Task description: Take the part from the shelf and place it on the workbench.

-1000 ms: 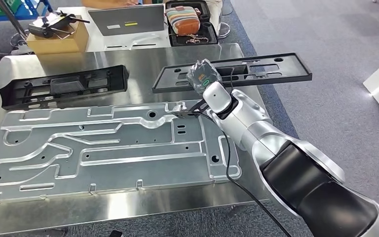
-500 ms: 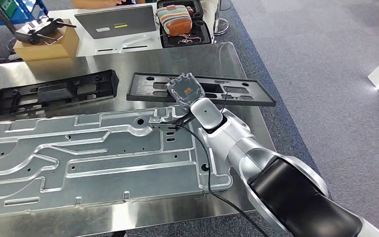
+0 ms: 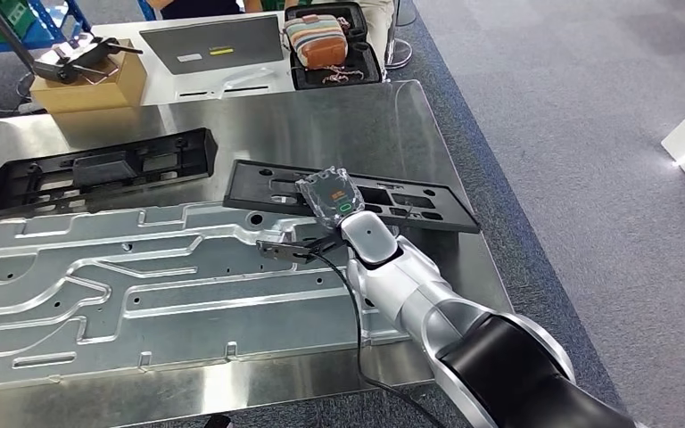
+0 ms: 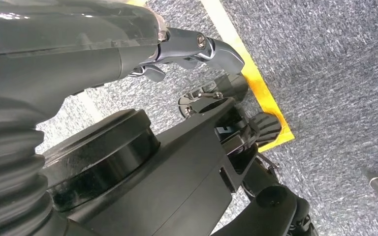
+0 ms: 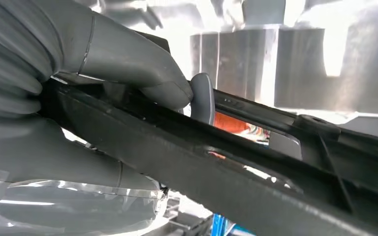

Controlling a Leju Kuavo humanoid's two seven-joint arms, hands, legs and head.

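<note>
A long flat black plastic part (image 3: 410,198) with several cut-outs lies low across the right side of the steel workbench (image 3: 321,116). My right hand (image 3: 330,198), wrapped in clear film, grips its middle from the near side. The right wrist view shows the thumb (image 5: 128,64) pressed over the part's edge (image 5: 236,182). Whether the part touches the bench I cannot tell. My left hand (image 4: 128,54) hangs over grey carpet with nothing in it.
A large aluminium plate (image 3: 143,276) covers the bench's near left. A second black part (image 3: 98,169) lies behind it. Beyond stand a cardboard box (image 3: 89,85), a laptop (image 3: 223,40) and an open case (image 3: 325,71). A black cable (image 3: 357,312) trails from my right wrist.
The camera has shifted. My right hand has carried the black part from over the bench's far right edge down and inward, close beside the aluminium plate.
</note>
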